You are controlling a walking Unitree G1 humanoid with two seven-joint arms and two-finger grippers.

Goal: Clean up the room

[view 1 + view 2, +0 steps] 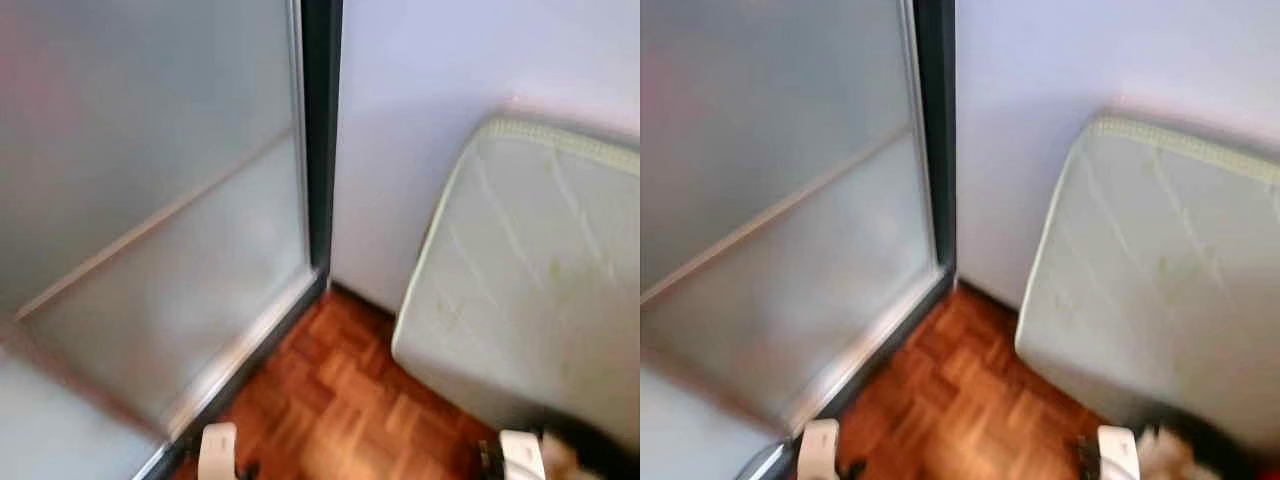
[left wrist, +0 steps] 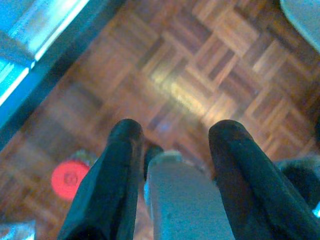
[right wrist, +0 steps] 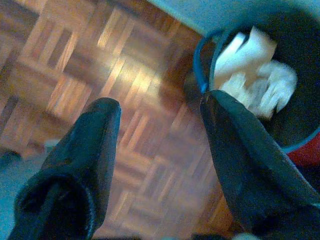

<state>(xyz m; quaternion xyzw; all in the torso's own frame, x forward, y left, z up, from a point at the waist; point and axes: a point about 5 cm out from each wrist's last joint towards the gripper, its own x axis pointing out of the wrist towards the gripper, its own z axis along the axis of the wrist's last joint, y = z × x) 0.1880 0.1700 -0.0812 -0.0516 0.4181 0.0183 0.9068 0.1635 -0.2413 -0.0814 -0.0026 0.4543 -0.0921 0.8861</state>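
Observation:
In the right wrist view my right gripper (image 3: 160, 105) is open with nothing between its fingers, hanging above the parquet floor (image 3: 75, 65). Just beside one finger stands a dark bin (image 3: 300, 95) with a blue rim, holding crumpled white paper (image 3: 255, 70). The bin's dark edge (image 1: 592, 448) also shows low on the right in the left eye view. My left gripper (image 2: 175, 132) is open and empty over the parquet. A small round red object (image 2: 69, 179) lies on the floor beside its finger.
A frosted glass sliding door (image 1: 150, 200) with a dark frame (image 1: 320, 130) fills the left side. A white wall (image 1: 420, 120) is ahead, and a pale mattress (image 1: 530, 280) leans against it on the right. Bare parquet (image 1: 340, 400) lies between them.

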